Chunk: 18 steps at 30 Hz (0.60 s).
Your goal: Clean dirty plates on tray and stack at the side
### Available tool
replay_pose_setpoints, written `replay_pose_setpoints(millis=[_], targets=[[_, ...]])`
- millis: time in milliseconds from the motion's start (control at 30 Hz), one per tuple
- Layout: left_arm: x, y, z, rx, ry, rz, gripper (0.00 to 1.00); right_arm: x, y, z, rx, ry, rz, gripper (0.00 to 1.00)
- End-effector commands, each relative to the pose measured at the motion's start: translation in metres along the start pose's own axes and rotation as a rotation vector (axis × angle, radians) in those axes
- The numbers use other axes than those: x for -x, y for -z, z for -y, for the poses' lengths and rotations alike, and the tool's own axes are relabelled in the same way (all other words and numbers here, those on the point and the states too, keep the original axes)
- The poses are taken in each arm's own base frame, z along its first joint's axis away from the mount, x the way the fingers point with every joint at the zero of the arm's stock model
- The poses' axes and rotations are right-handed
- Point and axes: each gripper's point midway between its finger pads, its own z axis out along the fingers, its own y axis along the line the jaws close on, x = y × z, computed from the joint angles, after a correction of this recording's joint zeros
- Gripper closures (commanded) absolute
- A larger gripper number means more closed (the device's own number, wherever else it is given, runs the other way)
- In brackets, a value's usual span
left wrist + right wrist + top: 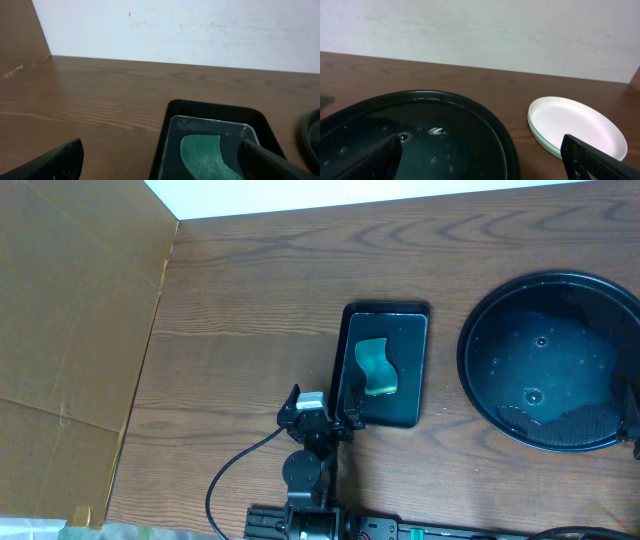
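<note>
The round black tray at the right of the table is bare now, just beads of water on its floor. From the right wrist view, the white plates sit in a neat stack on the wood just beside the tray's rim. I can't tell how many rims are in that pile. The job looks as good as finished to me.

The left gripper hovers at the near left corner of the small rectangular tray, jaws spread wide and holding nothing. The green sponge lies in that tray, untouched by either finger. The right gripper hangs over the near side of the round tray, jaws also wide apart and empty.

What's left, I'd say, is a clean exit. The right arm should lift straight up before it swings anywhere, because the stack sits close on its outer side and a wide-open finger could clip the top plate. The left should rise clear of the rectangular tray's edge so it doesn't drag it. Slow and vertical first, then away.
</note>
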Motion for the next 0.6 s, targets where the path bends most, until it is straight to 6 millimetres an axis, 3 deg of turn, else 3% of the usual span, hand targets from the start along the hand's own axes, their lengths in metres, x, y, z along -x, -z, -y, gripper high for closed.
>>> replay_pose_setpoints(millis=[0,567], targets=[[-0.018,-0.0016,-0.0037,0.017,-0.048,-0.046,0.02,0.0005,0.0003,-0.0042,0.018,0.01,0.003,0.01],[-0.0172,-0.0017,-0.0032,0.014,-0.039,-0.042,0.02,0.0005,0.0003,-0.0042,0.018,0.01,0.003,0.01]])
